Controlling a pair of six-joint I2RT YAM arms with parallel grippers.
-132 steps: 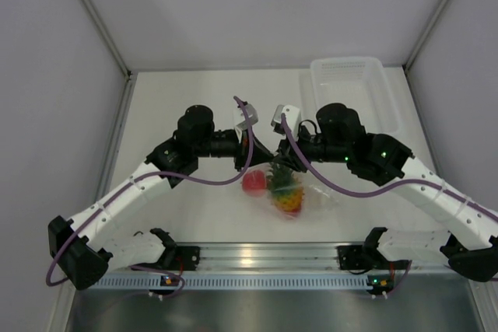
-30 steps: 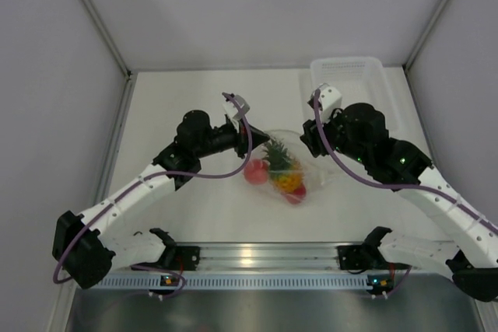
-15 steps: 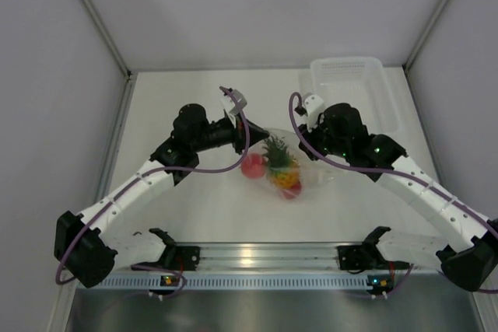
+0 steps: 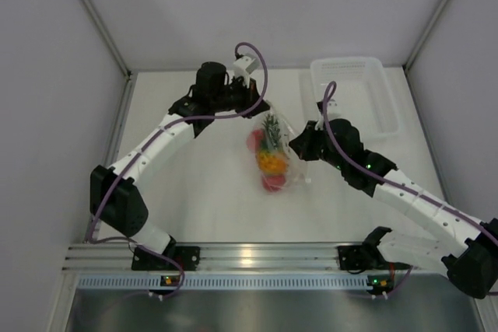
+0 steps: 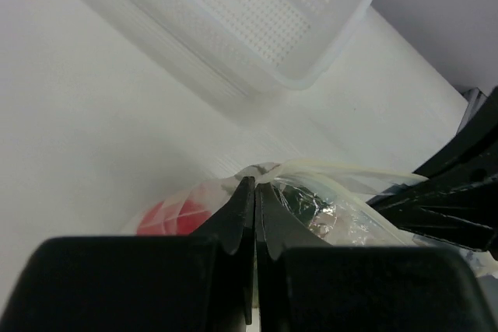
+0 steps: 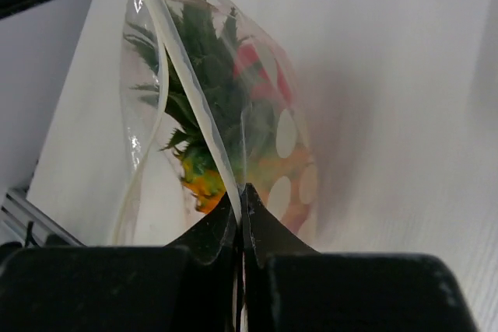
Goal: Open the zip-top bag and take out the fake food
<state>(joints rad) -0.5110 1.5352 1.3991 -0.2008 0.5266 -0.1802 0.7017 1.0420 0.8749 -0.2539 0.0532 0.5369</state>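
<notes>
The clear zip-top bag [image 4: 282, 153] hangs between my two grippers above the table, its mouth pulled apart. Inside are the toy pineapple [image 4: 271, 153] with its green crown and red round fruits [image 4: 272, 184]. My left gripper [image 4: 261, 110] is shut on the bag's far lip; in the left wrist view the pinched lip [image 5: 261, 172] and a red fruit [image 5: 173, 218] show. My right gripper [image 4: 294, 144] is shut on the near zip strip [image 6: 198, 106], with the pineapple [image 6: 204, 126] seen through the plastic.
A rigid translucent bin [image 4: 354, 91] stands at the back right, also in the left wrist view [image 5: 257, 21]. Grey walls enclose the white table [image 4: 179, 200]. A metal rail [image 4: 257, 258] runs along the near edge.
The left gripper moved toward the back and the right gripper came down, turning the bag so that it hangs lengthwise. The food shifted with it.
</notes>
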